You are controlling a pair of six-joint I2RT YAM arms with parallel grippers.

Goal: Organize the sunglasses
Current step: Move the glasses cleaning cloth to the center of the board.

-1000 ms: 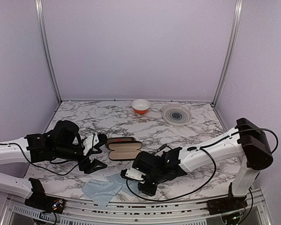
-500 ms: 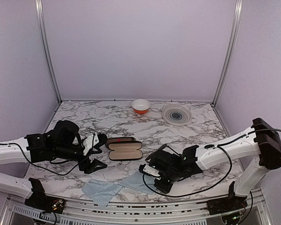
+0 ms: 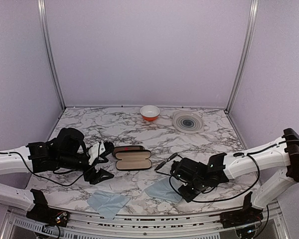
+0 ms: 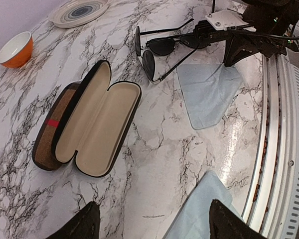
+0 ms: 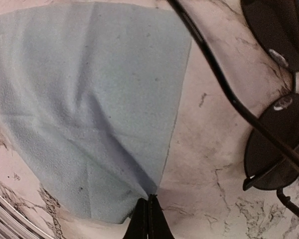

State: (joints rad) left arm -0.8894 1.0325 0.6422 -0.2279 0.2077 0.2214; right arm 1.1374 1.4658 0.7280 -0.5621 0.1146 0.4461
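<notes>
The sunglasses (image 4: 157, 47) lie on the marble with black wire frame, dark lenses and temples unfolded; they also show in the right wrist view (image 5: 276, 107) and partly in the top view (image 3: 165, 163). My right gripper (image 5: 148, 211) is shut on a corner of a light blue cloth (image 5: 89, 109), just beside the sunglasses (image 3: 179, 185). An open black case with a beige lining (image 4: 97, 122) lies left of them (image 3: 133, 160). My left gripper (image 4: 154, 226) hovers open over bare marble near the case, holding nothing (image 3: 105, 160).
A brown plaid case with a red stripe (image 4: 52, 129) touches the open case's far side. A second blue cloth (image 3: 107, 201) lies near the front edge. An orange bowl (image 3: 149, 113) and a striped plate (image 3: 188, 121) stand at the back.
My right gripper has slid to the right along the front of the table, dragging the blue cloth away from the other cloth. The left arm has stayed still.
</notes>
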